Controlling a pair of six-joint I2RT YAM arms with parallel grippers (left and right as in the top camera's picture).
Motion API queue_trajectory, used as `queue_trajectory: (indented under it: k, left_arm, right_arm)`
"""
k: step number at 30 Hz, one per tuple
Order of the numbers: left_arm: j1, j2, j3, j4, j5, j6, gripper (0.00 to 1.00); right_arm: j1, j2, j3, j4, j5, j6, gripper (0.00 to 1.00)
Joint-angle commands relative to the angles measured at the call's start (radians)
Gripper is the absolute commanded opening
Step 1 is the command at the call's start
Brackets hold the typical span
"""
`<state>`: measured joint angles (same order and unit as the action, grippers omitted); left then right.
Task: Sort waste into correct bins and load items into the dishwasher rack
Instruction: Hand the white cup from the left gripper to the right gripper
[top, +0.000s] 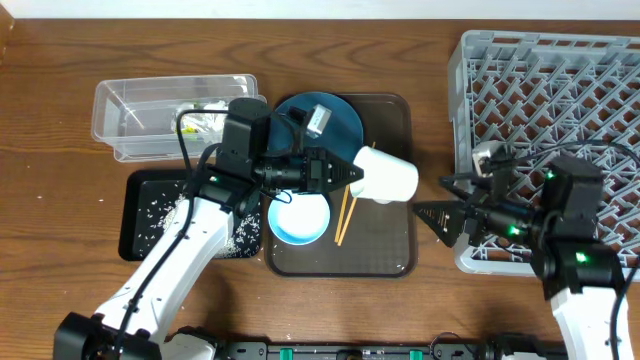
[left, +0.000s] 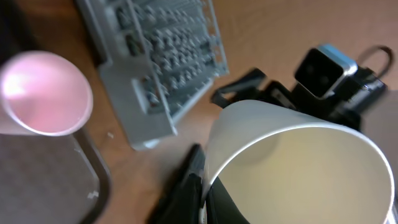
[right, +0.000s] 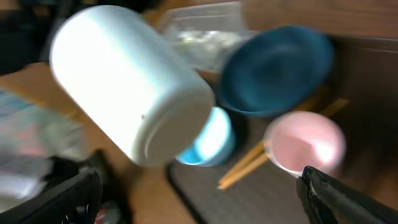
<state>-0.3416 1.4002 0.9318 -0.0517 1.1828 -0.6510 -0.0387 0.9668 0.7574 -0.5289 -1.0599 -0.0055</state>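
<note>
Wooden chopsticks (top: 343, 218) are laid side by side on the dark brown tray (top: 385, 255), just to the right of the light-blue bowl (top: 298, 220). Behind the bowl, at the tray's far edge, the deep-blue dish (top: 322, 125) is set. The white cup (top: 388, 176) is held on its side above the right half of the tray, with its rim clenched by the left hand (top: 357, 173) and its base turned toward the rack. In the left wrist view the cup's open mouth is seen close up, with one side of the rim pinched.

The right hand (top: 428, 197) is spread wide and nothing is held in it. It is placed over the bench (top: 60, 120), between the tray and the near left corner of the grey dishwasher rack (top: 550, 90), with its fingers pointed at the cup's base. It is near the cup but apart from it. In the right wrist view the pink cup (right: 305, 144) is shown standing on the tray beside the chopsticks; from overhead it is hidden.

On the left of the bench, a crumpled yellow-green wrapper (top: 205, 122) is seen inside the clear plastic tub (top: 125, 100). White grains (top: 160, 205) are scattered in the black tray (top: 135, 240) in front of the tub.
</note>
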Motion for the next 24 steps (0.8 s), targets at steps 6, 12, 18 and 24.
queue_trajectory:
  k: [6,12,18,24]
  left_arm:
    - [-0.022,0.006,0.015,0.016,0.103,-0.044,0.06]
    - [-0.043,0.006,0.015,0.052,0.077,-0.076,0.06]
    - [-0.064,0.008,0.015,0.1,0.059,-0.114,0.06]
    - [-0.076,0.008,0.015,0.099,0.058,-0.119,0.06]
  right_arm:
    - [0.014,0.087,0.013,0.069,-0.27,-0.037,0.99]
    - [0.026,0.092,0.013,0.079,-0.284,-0.036,0.97]
    - [0.076,0.092,0.013,0.121,-0.283,-0.013,0.82]
    - [0.086,0.092,0.013,0.254,-0.283,0.1,0.81]
